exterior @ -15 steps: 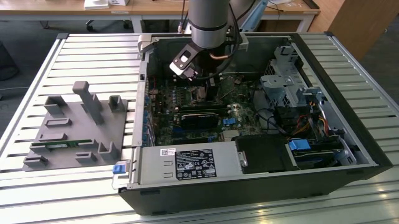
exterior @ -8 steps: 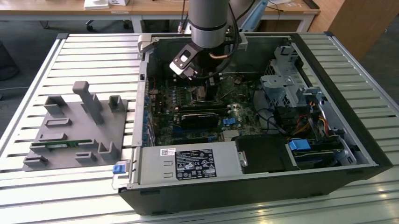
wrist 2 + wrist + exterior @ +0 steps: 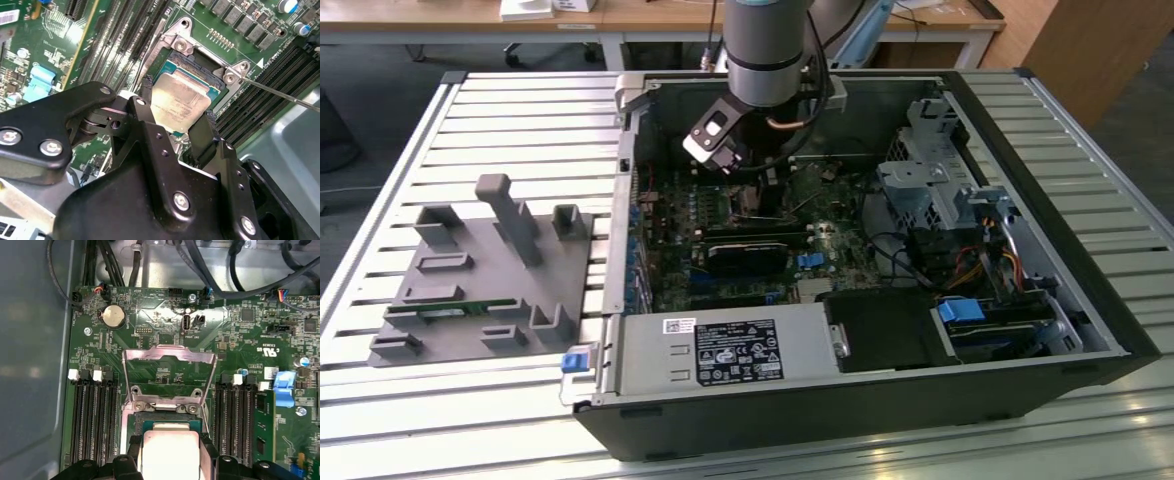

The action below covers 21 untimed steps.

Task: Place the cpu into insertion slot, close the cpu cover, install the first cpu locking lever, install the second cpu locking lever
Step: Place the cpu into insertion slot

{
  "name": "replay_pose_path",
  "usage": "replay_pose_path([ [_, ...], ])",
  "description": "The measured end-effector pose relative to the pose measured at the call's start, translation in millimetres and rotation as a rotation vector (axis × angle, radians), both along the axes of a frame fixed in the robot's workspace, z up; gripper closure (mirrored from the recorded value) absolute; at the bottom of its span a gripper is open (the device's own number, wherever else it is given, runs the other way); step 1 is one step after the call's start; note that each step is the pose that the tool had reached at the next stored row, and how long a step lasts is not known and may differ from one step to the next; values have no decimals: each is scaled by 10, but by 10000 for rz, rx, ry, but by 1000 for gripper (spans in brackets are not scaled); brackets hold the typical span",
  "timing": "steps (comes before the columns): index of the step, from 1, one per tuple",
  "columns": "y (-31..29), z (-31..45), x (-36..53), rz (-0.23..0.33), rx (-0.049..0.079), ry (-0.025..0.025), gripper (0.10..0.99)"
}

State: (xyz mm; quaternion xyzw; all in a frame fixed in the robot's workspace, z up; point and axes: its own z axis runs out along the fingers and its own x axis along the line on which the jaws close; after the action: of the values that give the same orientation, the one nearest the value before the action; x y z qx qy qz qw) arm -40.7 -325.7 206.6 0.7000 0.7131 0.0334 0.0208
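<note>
1. Where the arm reaches into the open computer case (image 3: 881, 410), in the upper middle of the exterior view, the gripper (image 3: 744, 182) hangs low inside.
2. In the second wrist view, its fingers (image 3: 146, 92) are closed on two opposite edges of the cpu (image 3: 182, 100), which sits right at the insertion slot (image 3: 202, 67).
3. In the first wrist view, the cpu cover (image 3: 170, 354) stands flipped open. I judge the chip to be light, stiff and fragile, so it is best held by the edges only.
</note>
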Motion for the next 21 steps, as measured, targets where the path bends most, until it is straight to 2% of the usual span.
replay_pose_path([
  [13,6,-83,-1,-183,-2,1,545],
  [21,39,-123,0,-197,-3,15,545],
])
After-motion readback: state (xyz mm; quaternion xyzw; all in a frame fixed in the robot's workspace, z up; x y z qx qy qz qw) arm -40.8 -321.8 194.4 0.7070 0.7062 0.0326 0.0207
